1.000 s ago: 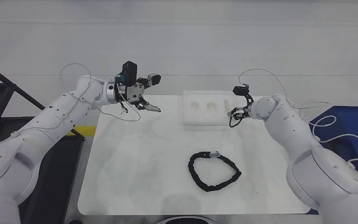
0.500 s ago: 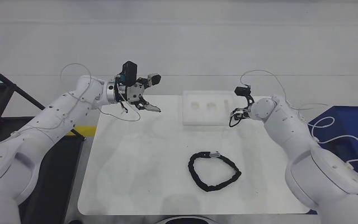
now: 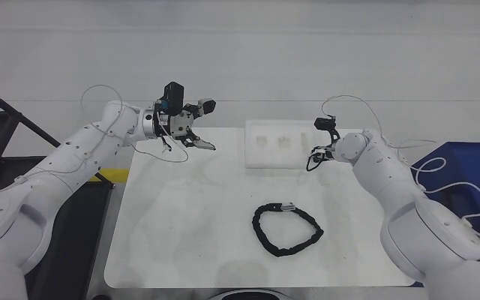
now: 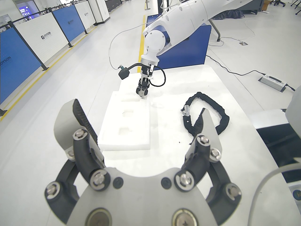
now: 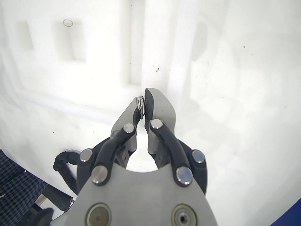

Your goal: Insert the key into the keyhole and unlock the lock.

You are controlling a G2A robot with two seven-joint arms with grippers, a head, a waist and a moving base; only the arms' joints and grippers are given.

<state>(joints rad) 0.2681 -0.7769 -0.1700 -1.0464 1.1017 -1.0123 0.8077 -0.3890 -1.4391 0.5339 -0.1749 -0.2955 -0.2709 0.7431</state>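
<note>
A black fabric-covered chain lock lies in a loop on the white table, its metal lock end at the far side of the loop. My right gripper hangs over the right end of the white foam tray. It is shut on the key, whose metal ring shows between the fingertips while the blade is hidden. Right beyond the tips lies a long narrow slot in the foam. My left gripper is open and holds nothing, raised above the table's far left corner, well away from the lock.
The foam tray has several shallow recesses; one holds a small loose ring. The table's near half around the chain is bare white surface. A blue panel stands off the right edge.
The right arm's wrist has crept slightly to the right over the tray's end. The left arm and the chain lock are where they were.
</note>
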